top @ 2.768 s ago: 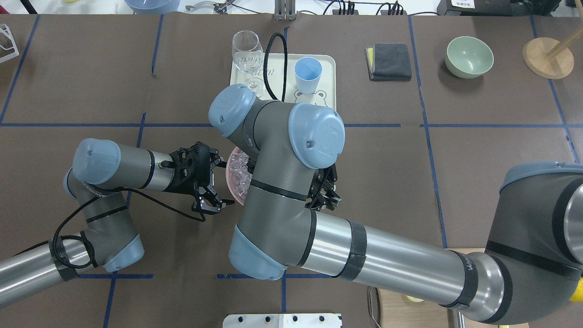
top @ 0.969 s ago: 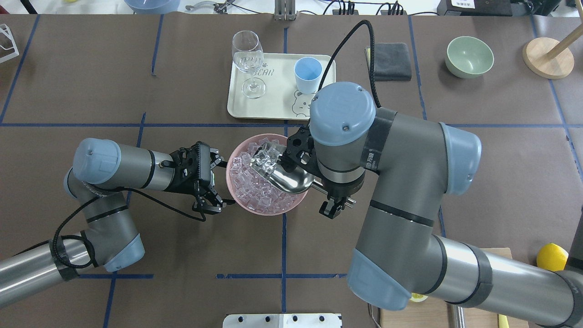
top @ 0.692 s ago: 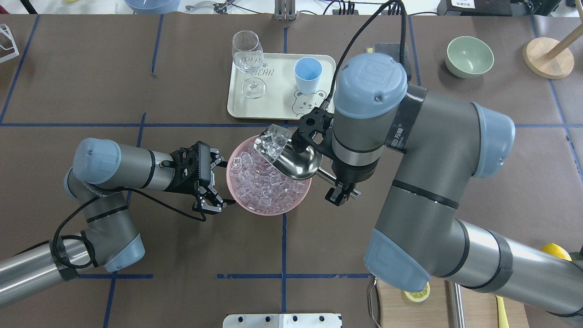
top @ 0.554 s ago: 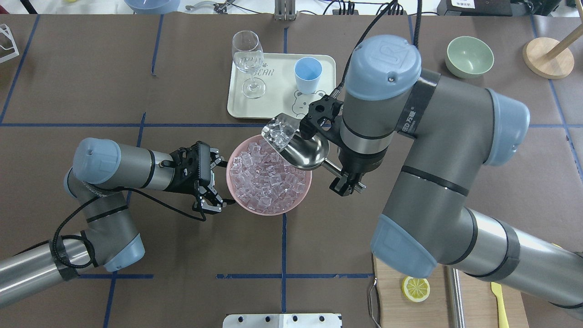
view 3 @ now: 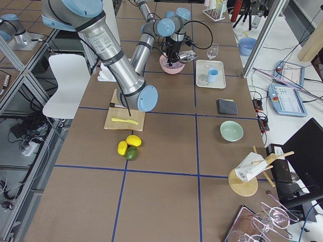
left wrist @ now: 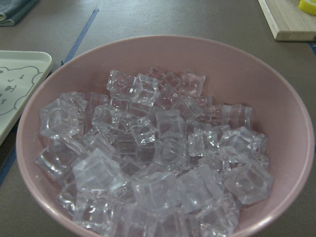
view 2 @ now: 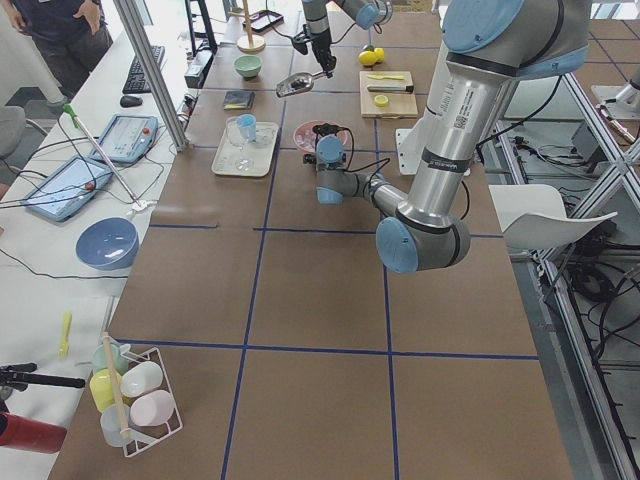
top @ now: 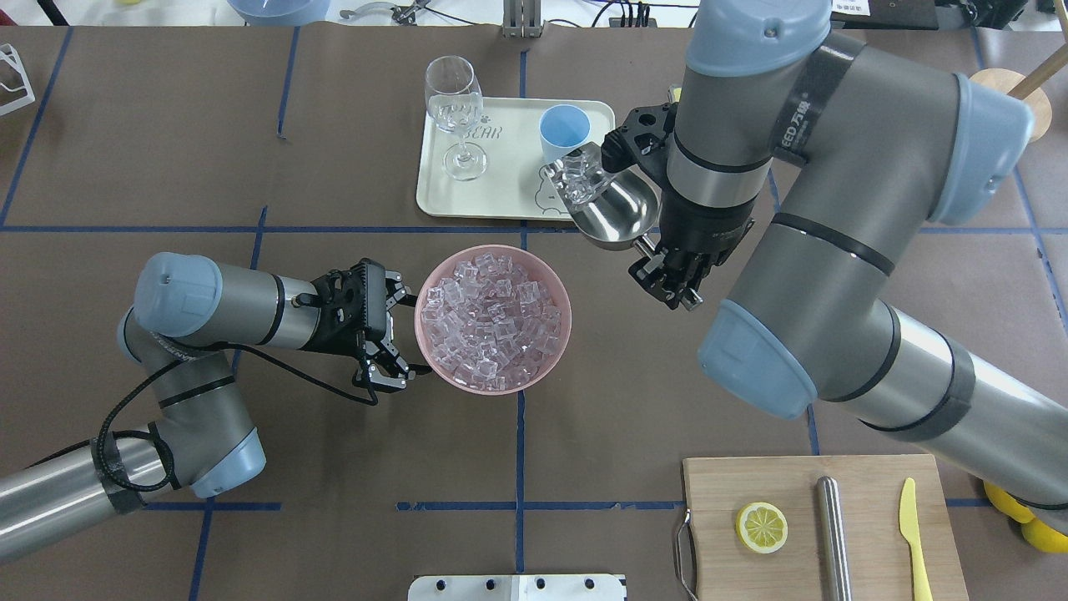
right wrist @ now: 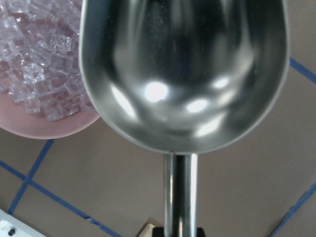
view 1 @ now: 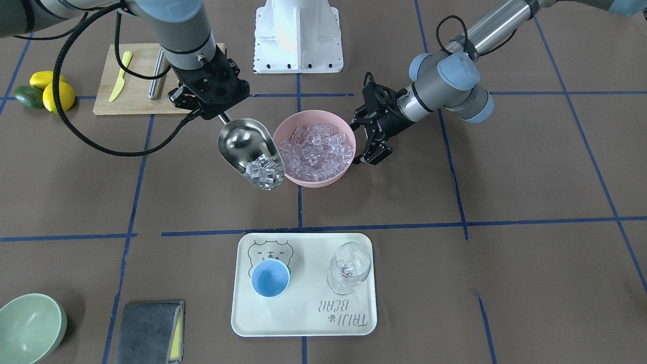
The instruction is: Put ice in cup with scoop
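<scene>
My right gripper (top: 659, 267) (view 1: 215, 112) is shut on the handle of the steel scoop (top: 617, 209) (view 1: 245, 146). It holds the scoop in the air between the pink bowl (top: 434, 284) (view 1: 349, 134) and the tray. Several ice cubes (top: 578, 177) (view 1: 265, 174) lie at the scoop's mouth, which tilts down towards the light-blue cup (top: 563, 133) (view 1: 270, 278). The cup looks empty. The bowl holds a pile of ice (top: 492, 321) (left wrist: 153, 158). My left gripper (top: 406, 338) (view 1: 361, 140) is open beside the bowl's rim.
The cup and a wine glass (top: 455, 104) stand on a cream tray (top: 509, 200). A wooden board (top: 751, 484) holds a lemon slice, a steel cylinder and a yellow knife. A green bowl (view 1: 28, 326) and a grey cloth (view 1: 149, 331) lie at the far side.
My right arm has lifted the scoop with ice out of the pink bowl and carried it towards the tray and the cup. The left arm has not moved.
</scene>
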